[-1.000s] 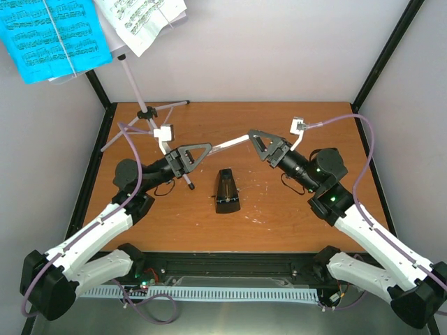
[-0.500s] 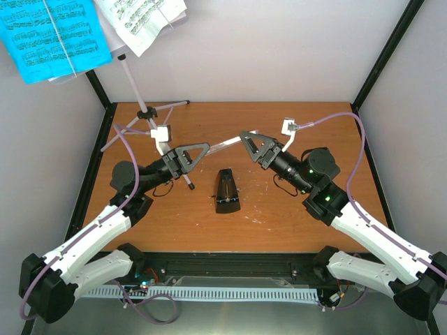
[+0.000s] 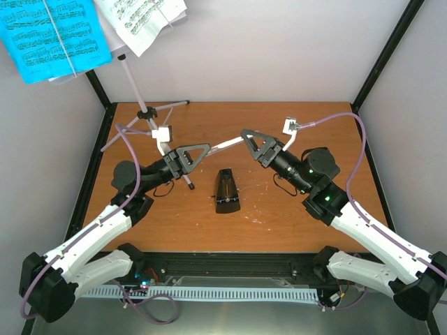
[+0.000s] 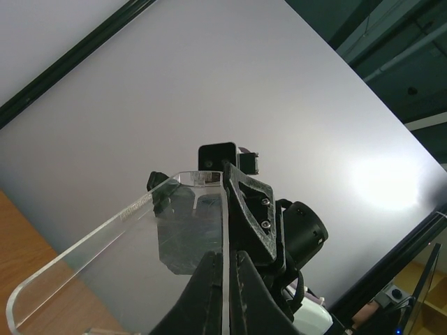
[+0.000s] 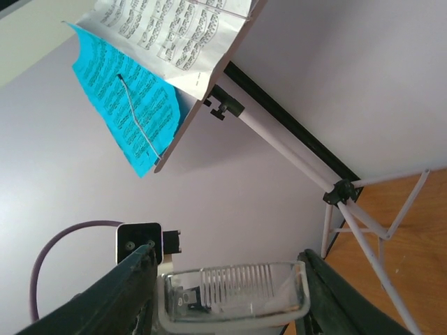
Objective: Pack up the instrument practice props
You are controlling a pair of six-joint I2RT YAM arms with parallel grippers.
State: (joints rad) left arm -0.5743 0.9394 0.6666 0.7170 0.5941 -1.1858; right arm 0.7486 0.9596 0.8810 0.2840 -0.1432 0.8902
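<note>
The black pyramid metronome (image 3: 225, 190) stands uncovered mid-table. Its clear cover (image 3: 227, 144) hangs in the air between both grippers. My left gripper (image 3: 207, 148) is shut on one wall of the clear cover (image 4: 140, 237), the thin wall pinched between its fingers (image 4: 209, 293). My right gripper (image 3: 245, 135) has the cover's other end (image 5: 234, 293) between its jaws, a finger against each side. The silver music stand (image 3: 133, 80) stands at the back left on its tripod, carrying blue music sheets (image 3: 49, 35) and white music sheets (image 3: 143, 17).
The stand's tripod legs (image 3: 167, 106) spread over the back left corner of the wooden table (image 3: 279, 216). Black frame posts (image 3: 387, 52) rise at the back corners. Purple cables (image 3: 360, 174) loop over both arms.
My right gripper moved left to the cover's free end and its jaws closed in on it. The left gripper kept its hold and barely moved.
</note>
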